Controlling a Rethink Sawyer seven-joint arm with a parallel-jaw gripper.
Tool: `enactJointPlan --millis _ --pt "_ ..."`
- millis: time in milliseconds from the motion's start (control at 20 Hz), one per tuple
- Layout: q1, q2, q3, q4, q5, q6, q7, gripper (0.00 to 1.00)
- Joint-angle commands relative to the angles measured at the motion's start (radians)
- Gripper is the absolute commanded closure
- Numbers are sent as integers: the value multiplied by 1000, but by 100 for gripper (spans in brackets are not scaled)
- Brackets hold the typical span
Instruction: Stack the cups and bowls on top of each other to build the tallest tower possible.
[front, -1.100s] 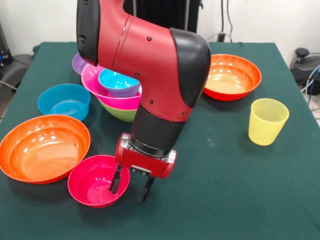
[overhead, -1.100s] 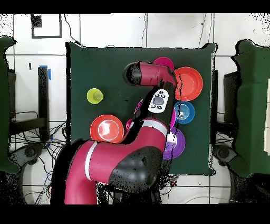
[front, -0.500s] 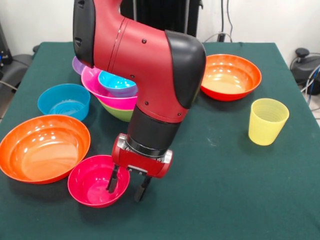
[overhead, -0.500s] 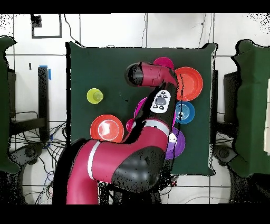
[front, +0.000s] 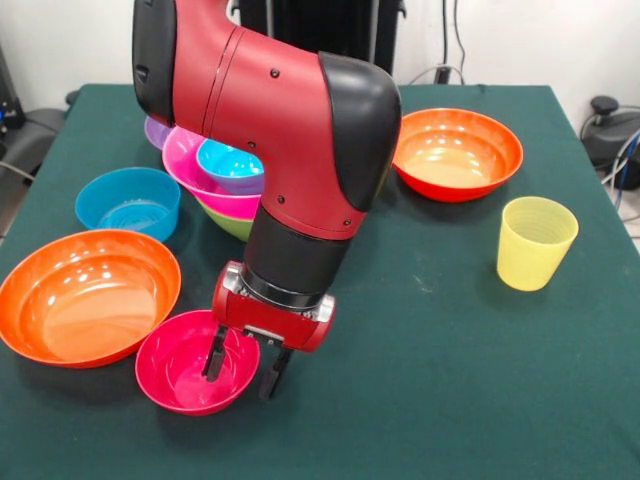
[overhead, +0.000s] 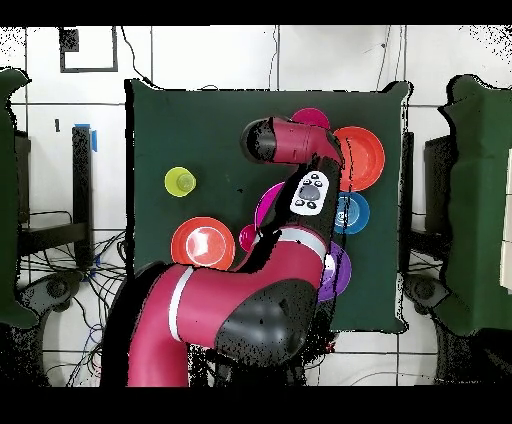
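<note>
Gripper: the gripper (front: 239, 365) hung low at the near edge of the green table (front: 440, 380), its two dark fingers apart and straddling the right rim of the small red-pink bowl (front: 185, 365), one finger inside the bowl, the other outside it.
Red-pink bowl: it sat upright on the cloth nearest the camera, just beside the near orange bowl (front: 85, 297); in the overhead view only a sliver of it (overhead: 312, 117) showed beyond the arm.
Near orange bowl: wide and empty, it lay at the left front of the table.
Yellow cup: the translucent yellow cup (front: 536, 242) stood upright and alone at the right, well apart from the gripper; from above it appeared on the opposite side (overhead: 180, 181).
Loose blue bowl: a small blue bowl (front: 128, 203) rested on the table behind the near orange bowl.
Tower: the tower (front: 222, 185) stood mid-table, partly hidden by the arm (front: 290, 130); a green bowl at the bottom carried the big pink bowl, with a second small blue bowl nested inside it.
Purple bowl: a purple bowl (front: 157, 129) showed its rim just behind the tower.
Far orange bowl: the second orange bowl (front: 458, 153) lay empty at the far right.
</note>
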Motion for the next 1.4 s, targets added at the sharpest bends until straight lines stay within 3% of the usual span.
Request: enactJointPlan --millis 50,1400 --pt "-15 -11 119 86 -14 5 85 0" --pt "-20 -5 136 111 -18 -32 83 0"
